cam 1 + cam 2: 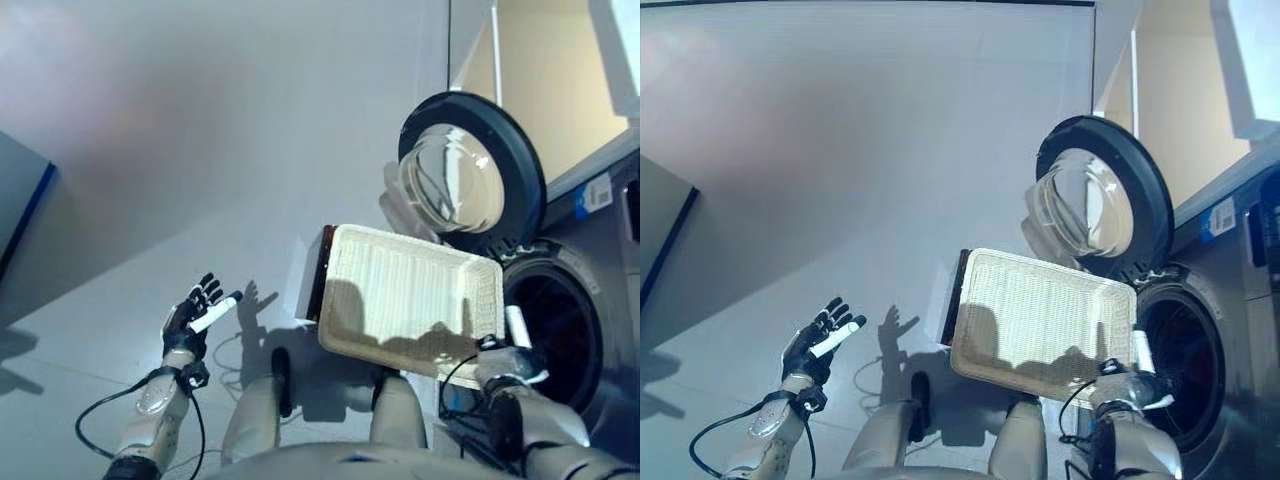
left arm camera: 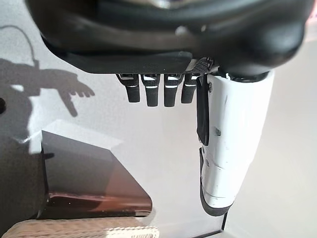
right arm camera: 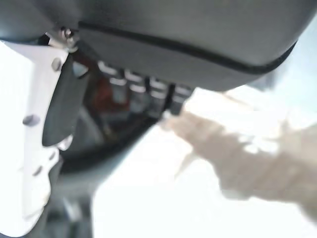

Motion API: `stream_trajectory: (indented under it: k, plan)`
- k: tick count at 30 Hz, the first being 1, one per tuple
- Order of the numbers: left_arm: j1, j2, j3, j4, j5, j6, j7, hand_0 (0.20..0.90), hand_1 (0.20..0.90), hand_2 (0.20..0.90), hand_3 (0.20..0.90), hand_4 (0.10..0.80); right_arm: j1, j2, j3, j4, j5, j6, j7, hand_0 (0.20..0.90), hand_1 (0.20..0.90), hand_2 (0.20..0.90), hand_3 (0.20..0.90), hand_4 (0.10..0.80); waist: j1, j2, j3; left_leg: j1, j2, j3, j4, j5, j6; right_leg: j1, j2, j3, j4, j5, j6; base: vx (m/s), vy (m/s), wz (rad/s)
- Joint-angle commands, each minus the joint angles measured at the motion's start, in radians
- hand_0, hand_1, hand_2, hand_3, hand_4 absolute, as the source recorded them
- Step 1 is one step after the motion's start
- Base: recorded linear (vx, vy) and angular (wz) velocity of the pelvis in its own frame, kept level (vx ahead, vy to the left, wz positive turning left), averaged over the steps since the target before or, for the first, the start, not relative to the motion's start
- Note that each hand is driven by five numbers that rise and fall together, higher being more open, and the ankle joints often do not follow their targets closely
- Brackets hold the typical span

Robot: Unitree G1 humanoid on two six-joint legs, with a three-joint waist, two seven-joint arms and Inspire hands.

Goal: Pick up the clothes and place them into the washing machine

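The white wicker basket (image 1: 410, 300) sits upright just beside the washing machine (image 1: 590, 300), its far corner at the rim of the open drum (image 1: 555, 325) and its long axis running from that rim away toward the left robot hand (image 1: 195, 310). The right robot hand (image 1: 510, 350) is at the basket's drum-side corner, by far the nearer of the two, though whether its fingers grip the rim I cannot tell. The left robot hand hangs well apart from the basket, fingers spread and empty; reddish clothes show inside the drum.
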Motion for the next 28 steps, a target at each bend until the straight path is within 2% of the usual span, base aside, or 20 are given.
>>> stream_trajectory:
  k: [1,6,10,15,19,22,28]
  plan:
    - [-0.007,-0.003,0.092,-0.047,0.038,-0.085,-0.002,0.9,0.9,0.9,0.9,0.8,0.073,-0.005,0.091,-0.114,-0.124,-0.026,0.087,0.9,0.9,0.9,0.9,0.8,-0.009,-0.025,-0.042,0.063,0.107,-0.05,-0.136,0.115,-0.106,0.061,-0.028,-0.01,-0.072,0.058,0.03,0.072,-0.033,-0.16]
    - [0.004,-0.028,0.113,-0.007,0.072,-0.081,-0.027,0.9,0.9,0.9,0.9,0.8,0.166,0.005,0.157,-0.17,-0.21,-0.012,0.16,0.9,0.9,0.9,0.9,0.8,-0.02,-0.049,-0.075,0.125,0.127,-0.032,-0.175,0.126,-0.113,0.107,-0.011,-0.019,-0.109,0.067,0.032,0.079,-0.03,-0.17]
    - [0.007,-0.041,0.111,0.013,0.104,-0.072,-0.032,0.9,0.9,0.9,0.9,0.8,0.203,0.019,0.182,-0.159,-0.278,0.007,0.168,0.9,0.9,0.9,0.9,0.8,-0.02,-0.059,-0.099,0.181,0.14,-0.02,-0.19,0.122,-0.115,0.146,0.001,-0.015,-0.111,0.06,0.033,0.097,-0.022,-0.11]
    - [0.01,-0.063,0.109,0.052,0.141,-0.069,-0.026,0.9,0.9,0.9,0.9,0.8,0.256,0.061,0.22,-0.165,-0.347,0.019,0.168,0.9,0.9,0.9,0.9,0.8,-0.021,-0.062,-0.13,0.248,0.152,-0.004,-0.22,0.122,-0.117,0.195,0.018,-0.015,-0.117,0.043,0.032,0.086,-0.004,-0.1]
    - [0.018,-0.085,0.113,0.066,0.15,-0.074,-0.012,0.9,0.9,0.9,0.9,0.8,0.304,0.103,0.228,-0.222,-0.325,0.0,0.177,0.9,0.9,0.9,0.9,0.8,-0.025,-0.058,-0.153,0.299,0.163,0.015,-0.262,0.131,-0.121,0.23,0.031,-0.02,-0.135,0.035,0.034,0.07,0.005,-0.11]
    - [0.021,-0.095,0.109,0.064,0.148,-0.078,-0.006,0.9,0.9,0.9,0.9,0.8,0.327,0.126,0.25,-0.27,-0.282,-0.019,0.208,0.9,0.9,0.9,0.9,0.8,-0.03,-0.054,-0.159,0.314,0.161,0.018,-0.266,0.131,-0.121,0.241,0.033,-0.017,-0.131,0.028,0.033,0.042,0.012,-0.07]
    - [0.025,-0.101,0.088,0.071,0.15,-0.079,-0.011,0.9,0.9,0.9,0.9,0.8,0.327,0.113,0.292,-0.276,-0.346,-0.013,0.194,0.9,0.9,0.9,0.9,0.8,-0.029,-0.048,-0.16,0.331,0.154,0.015,-0.262,0.125,-0.118,0.259,0.028,-0.016,-0.12,0.021,0.031,0.021,0.01,0.0]
